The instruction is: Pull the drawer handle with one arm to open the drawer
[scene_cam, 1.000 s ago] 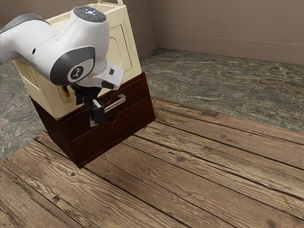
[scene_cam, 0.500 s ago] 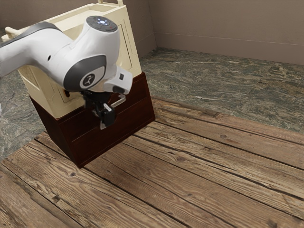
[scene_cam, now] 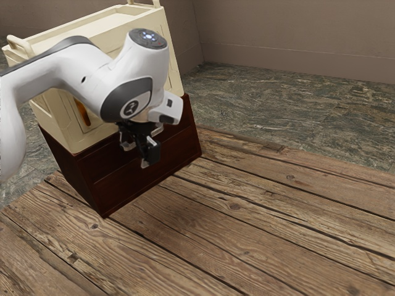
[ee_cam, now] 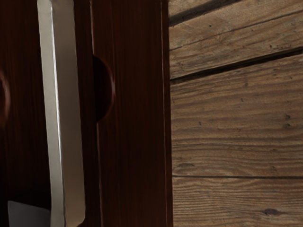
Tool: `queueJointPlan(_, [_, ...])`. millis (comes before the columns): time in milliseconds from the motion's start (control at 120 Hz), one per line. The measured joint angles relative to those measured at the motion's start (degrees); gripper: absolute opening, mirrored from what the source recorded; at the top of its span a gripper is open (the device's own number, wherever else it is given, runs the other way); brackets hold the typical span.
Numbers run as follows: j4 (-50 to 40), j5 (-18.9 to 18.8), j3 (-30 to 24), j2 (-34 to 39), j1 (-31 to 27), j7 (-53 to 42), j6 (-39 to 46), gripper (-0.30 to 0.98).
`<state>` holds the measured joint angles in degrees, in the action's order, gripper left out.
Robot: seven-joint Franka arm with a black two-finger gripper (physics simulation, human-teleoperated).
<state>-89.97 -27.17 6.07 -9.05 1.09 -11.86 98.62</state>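
At the dark cabinet's front: the gripper [scene_cam: 137,156] hangs over the drawer [scene_cam: 176,139], open, its two fingers apart.
Handle: a pale metal bar [ee_cam: 71,123] across the upper part of the dark cabinet [scene_cam: 69,168], partly hidden behind the gripper in the exterior view.
Drawer: its front lies flush with the cabinet.
Plank table: weathered brown boards [scene_cam: 247,228], grained and knotted, with dark gaps between them, spread across the near side and out to the exterior view's right; the dark cabinet stands at the far left.
Cream cabinet: a pale unit [scene_cam: 174,69] sits on the dark one, with raised rails on top and an orange thing [scene_cam: 82,113] at its front, too hidden to name.
Floor: grey-green streaked stone [scene_cam: 278,117] beyond the boards.
Walls: dull mauve-brown [scene_cam: 290,34], meeting in a far corner, with a skirting [scene_cam: 290,63] along the foot.
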Motion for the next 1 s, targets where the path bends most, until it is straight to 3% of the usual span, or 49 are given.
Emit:
queueJointPlan(625, [8.0, 0.5, -0.4, -8.6, -0.9, 0.6, 0.6, 0.69])
queueJointPlan(1000, [6.3, 1.5, -0.5, -7.5, 0.5, 0.8, 0.6, 0.69])
